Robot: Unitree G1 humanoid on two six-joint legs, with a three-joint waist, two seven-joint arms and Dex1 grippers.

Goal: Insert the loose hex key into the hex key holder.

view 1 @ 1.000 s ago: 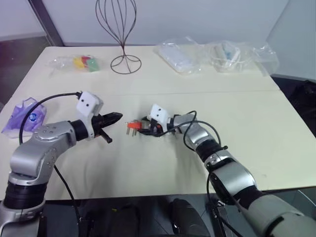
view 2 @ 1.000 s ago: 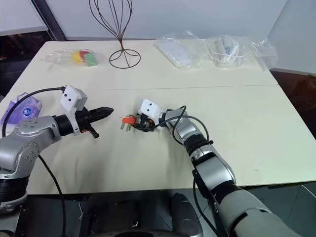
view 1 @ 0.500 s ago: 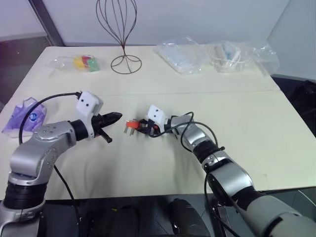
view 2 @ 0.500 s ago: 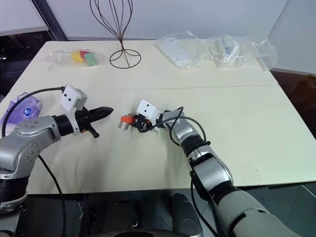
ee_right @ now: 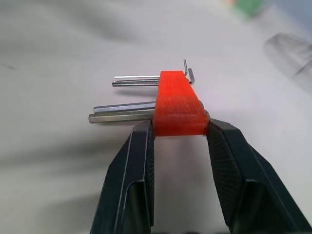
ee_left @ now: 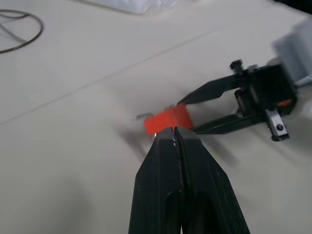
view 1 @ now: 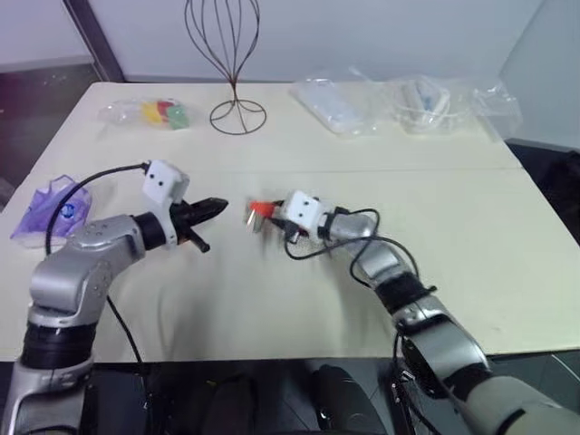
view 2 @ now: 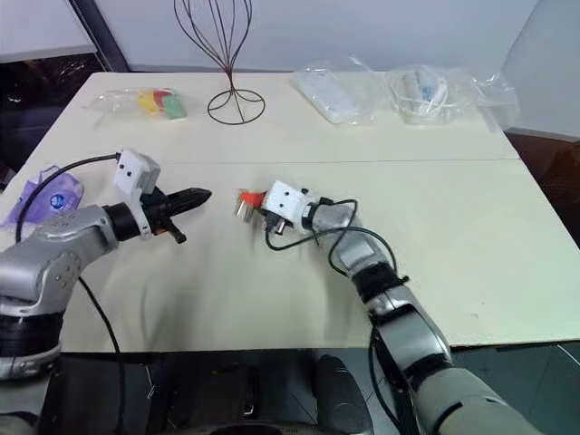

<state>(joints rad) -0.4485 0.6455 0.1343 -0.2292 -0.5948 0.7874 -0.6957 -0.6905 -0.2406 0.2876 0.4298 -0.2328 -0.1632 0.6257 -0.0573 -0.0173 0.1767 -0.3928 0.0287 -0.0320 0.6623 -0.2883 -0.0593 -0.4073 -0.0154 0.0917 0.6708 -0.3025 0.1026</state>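
Note:
The hex key holder (ee_right: 178, 105) is an orange-red block with several grey keys sticking out of one side. My right gripper (ee_right: 178, 130) is shut on its near end and holds it above the table, near the middle (view 1: 261, 207). My left gripper (view 1: 220, 206) is shut and points toward the holder from the left, a little higher and a short gap away. In the left wrist view the holder (ee_left: 168, 118) sits just past my shut fingertips (ee_left: 168, 146). The loose hex key is hidden; I cannot make it out at the left fingertips.
A wire stand (view 1: 237, 116) rises at the back of the cream table (view 1: 507, 227). Clear plastic bags (view 1: 340, 95) lie at the back right, a bag of coloured pieces (view 1: 159, 113) at the back left, and a purple bag (view 1: 54, 208) at the left edge.
My right gripper has lifted the holder off the table and rolled its wrist, bringing the holder up a little, still lower than the left fingertips. The left gripper has barely moved.

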